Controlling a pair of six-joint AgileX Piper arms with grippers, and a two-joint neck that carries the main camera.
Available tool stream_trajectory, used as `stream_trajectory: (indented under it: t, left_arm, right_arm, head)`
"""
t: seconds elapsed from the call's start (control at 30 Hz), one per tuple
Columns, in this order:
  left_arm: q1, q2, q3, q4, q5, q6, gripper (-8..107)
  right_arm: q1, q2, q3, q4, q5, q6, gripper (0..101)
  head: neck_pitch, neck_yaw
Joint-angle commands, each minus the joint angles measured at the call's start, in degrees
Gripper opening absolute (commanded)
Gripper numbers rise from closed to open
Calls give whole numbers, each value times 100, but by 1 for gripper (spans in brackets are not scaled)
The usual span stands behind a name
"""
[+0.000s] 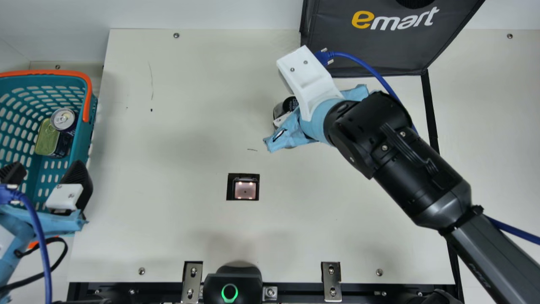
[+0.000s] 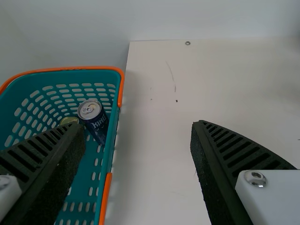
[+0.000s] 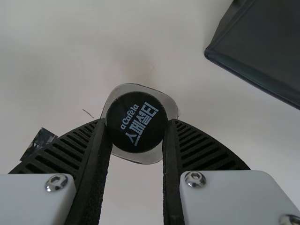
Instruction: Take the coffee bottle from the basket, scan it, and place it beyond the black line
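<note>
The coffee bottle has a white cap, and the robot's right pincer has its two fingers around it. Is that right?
Nearly! The cap is black, not white; the right wrist view shows it. The robot's right pincer does have its two fingers around the coffee bottle.

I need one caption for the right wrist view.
Black ribbed fingers grip a squarish bottle at its round black cap.

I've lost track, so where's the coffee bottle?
In the right wrist view, the coffee bottle is between the fingers of my right hand, near the black bag.
</note>
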Motion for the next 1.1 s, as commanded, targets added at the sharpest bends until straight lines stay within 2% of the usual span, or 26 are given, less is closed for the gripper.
stream_trajectory:
  t: [0.0, 0.33, 0.73, 1.07]
  left_arm:
    - [0, 0, 0, 0, 0, 0, 90]
    - [0, 0, 0, 0, 0, 0, 90]
    - [0, 0, 0, 0, 0, 0, 90]
    - [0, 0, 0, 0, 0, 0, 90]
  right_arm:
    - [-8, -5, -21, -5, -8, -13, 0]
    - [-7, -27, -85, -16, -3, -20, 0]
    - [-140, -64, -155, -48, 38, -38, 0]
    - [-542, -141, -184, -52, 110, -139, 0]
  head:
    - [-148, -457]
    - [-148, -1789]
    - [-148, -1789]
    - [-148, -1789]
